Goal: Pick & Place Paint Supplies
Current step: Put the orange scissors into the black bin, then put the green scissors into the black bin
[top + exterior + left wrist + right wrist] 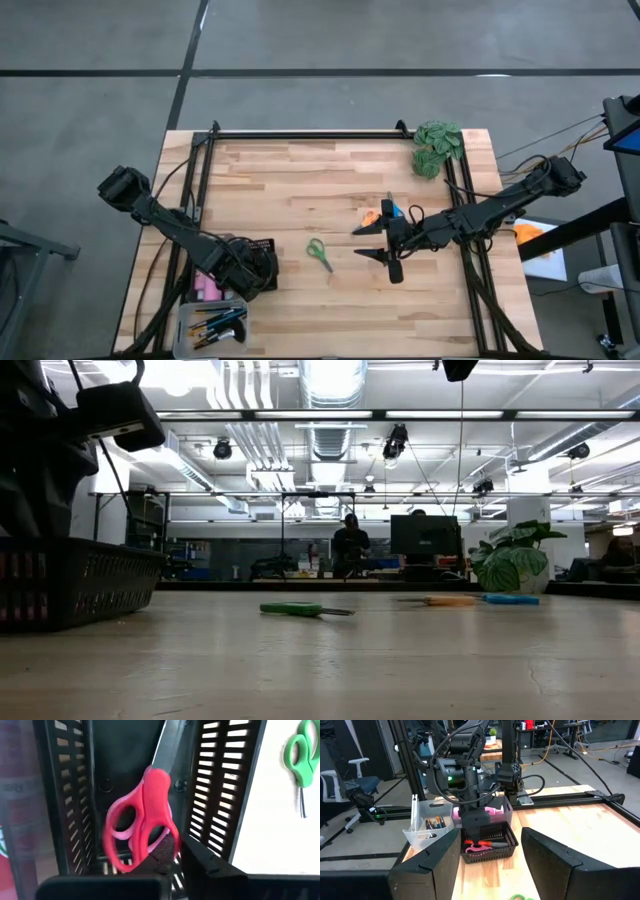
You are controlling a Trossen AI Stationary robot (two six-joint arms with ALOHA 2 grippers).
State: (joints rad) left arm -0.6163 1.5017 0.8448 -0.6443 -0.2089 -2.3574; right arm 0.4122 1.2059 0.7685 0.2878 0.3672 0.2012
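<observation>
We find the left fingers [160, 865] nearly closed on red scissors [145, 820] over the black basket [262, 262] at seven o'clock, while green scissors [318, 252], orange scissors [372, 216] and blue scissors [398, 211] remain on the desk [300, 180] by the right fingers [378, 243], spread wide.

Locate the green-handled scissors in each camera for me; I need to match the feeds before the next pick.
High view: green scissors lying on the table's middle, between the two arms.
Low view: lying flat left of centre.
Left wrist view: at the upper right corner, outside the black basket.
Right wrist view: only a green sliver at the bottom edge.
Shared landmark: the black basket, beside the left arm.
</observation>
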